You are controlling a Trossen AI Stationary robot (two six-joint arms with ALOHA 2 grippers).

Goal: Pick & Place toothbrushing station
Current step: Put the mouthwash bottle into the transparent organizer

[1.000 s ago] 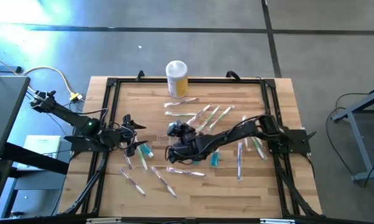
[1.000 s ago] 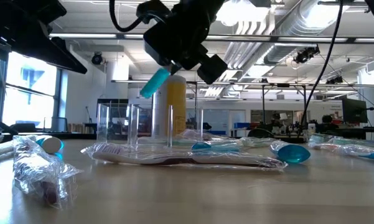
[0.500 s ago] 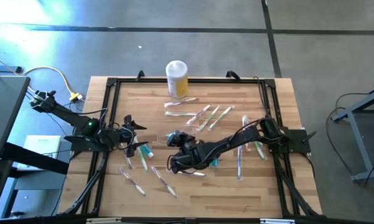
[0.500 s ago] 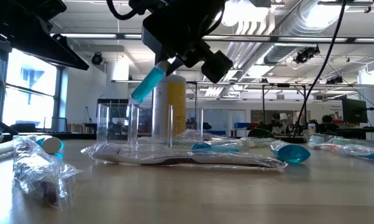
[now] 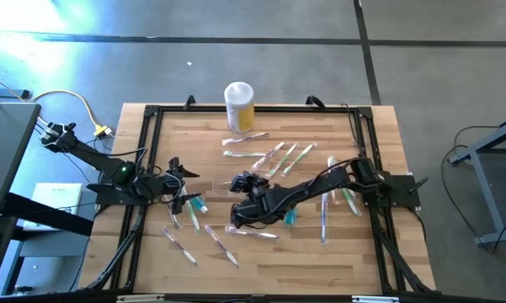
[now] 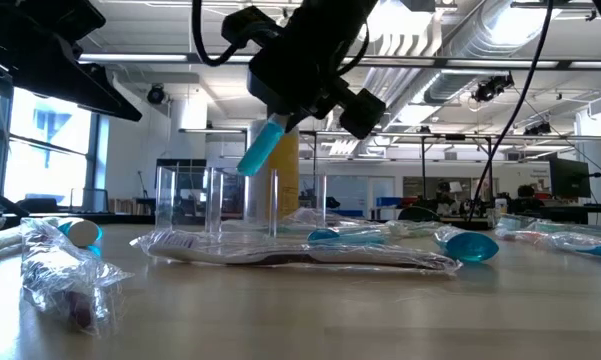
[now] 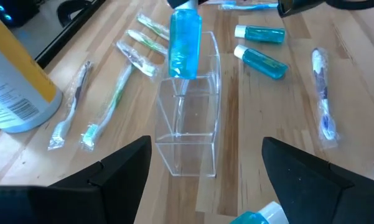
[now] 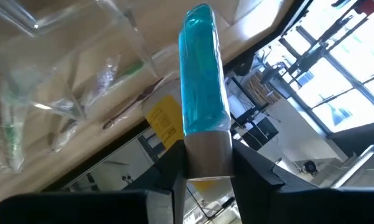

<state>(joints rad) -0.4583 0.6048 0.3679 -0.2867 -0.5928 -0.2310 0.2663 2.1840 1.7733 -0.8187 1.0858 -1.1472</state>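
The right end effector [image 6: 292, 118], clenched on a blue tube [image 6: 259, 147] tilted bottom-down, hangs just above the clear toothbrushing station [image 7: 191, 118]; the left end effector [image 7: 205, 180], released, waits just beside the station's near end.

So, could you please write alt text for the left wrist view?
A blue tube held from above hangs over a clear plastic container on the wooden table. Wrapped toothbrushes, three more blue tubes and a yellow jar lie around it.
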